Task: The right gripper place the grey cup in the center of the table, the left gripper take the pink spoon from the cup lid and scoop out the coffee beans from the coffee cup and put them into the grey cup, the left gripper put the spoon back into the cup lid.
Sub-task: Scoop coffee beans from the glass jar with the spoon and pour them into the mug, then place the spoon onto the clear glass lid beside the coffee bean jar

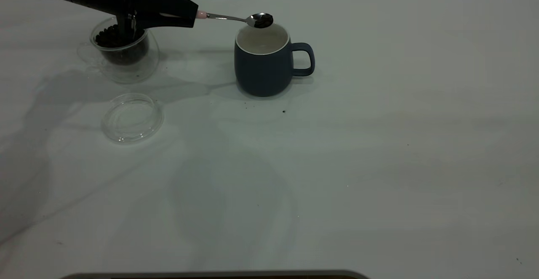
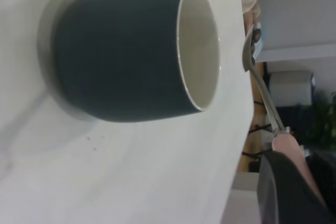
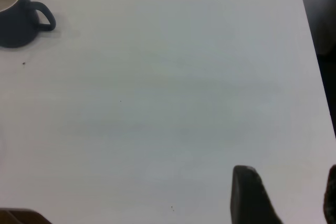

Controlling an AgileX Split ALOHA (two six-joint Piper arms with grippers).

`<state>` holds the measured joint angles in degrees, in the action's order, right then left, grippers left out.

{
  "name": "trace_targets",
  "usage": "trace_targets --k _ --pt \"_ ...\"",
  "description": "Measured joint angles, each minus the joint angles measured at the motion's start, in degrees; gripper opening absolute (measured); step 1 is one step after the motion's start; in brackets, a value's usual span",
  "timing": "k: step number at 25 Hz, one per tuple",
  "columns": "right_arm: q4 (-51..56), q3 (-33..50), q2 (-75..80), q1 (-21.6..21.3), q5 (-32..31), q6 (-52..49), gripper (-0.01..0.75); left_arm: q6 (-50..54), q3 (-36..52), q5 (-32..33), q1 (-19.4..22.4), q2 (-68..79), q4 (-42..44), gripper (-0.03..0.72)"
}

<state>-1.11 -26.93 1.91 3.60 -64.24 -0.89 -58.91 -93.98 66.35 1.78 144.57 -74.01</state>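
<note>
My left gripper (image 1: 191, 14) has its fingers pinched tight on the pale pink end of the silver spoon's handle. I hold the spoon out flat, up in the air. Its shiny bowl sits over the far rim of the grey cup (image 1: 263, 60), not touching it. A small heap of dark coffee beans (image 1: 264, 20) lies in the bowl.

Here is what worries me. The bowl is over the edge of the cup, not over the middle. If I tip the spoon now, I think some beans could hit the rim and bounce onto the table (image 1: 379, 165). The heap looks loose, so a jerky move might shake beans off early. My grip is only on the end of the handle, so the spoon might twist when I turn it.

Behind my arm stands the coffee cup (image 1: 122, 49), with beans in it. My arm is right above it, so a low swing back might knock it. The cup lid (image 1: 132, 117) lies bare, nearer the camera.

My right gripper (image 3: 286, 195) waits far off to the side, fingers spread apart and holding nothing.
</note>
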Motion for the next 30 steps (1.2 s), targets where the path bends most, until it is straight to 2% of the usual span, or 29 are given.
trace_targets --k 8,19,25,30 --pt "0.0 0.0 0.0 0.0 0.0 0.0 0.374 -7.16 0.0 -2.99 0.0 0.0 0.11 0.115" --pt "0.0 0.0 0.0 0.0 0.0 0.0 0.374 -32.02 0.0 -4.92 0.0 0.0 0.15 0.115" --pt "0.0 0.0 0.0 0.0 0.0 0.0 0.374 -32.63 0.0 -3.45 0.0 -1.56 0.72 0.115" --pt "0.0 0.0 0.0 0.0 0.0 0.0 0.374 -24.97 0.0 -1.97 1.03 -8.74 1.91 0.115"
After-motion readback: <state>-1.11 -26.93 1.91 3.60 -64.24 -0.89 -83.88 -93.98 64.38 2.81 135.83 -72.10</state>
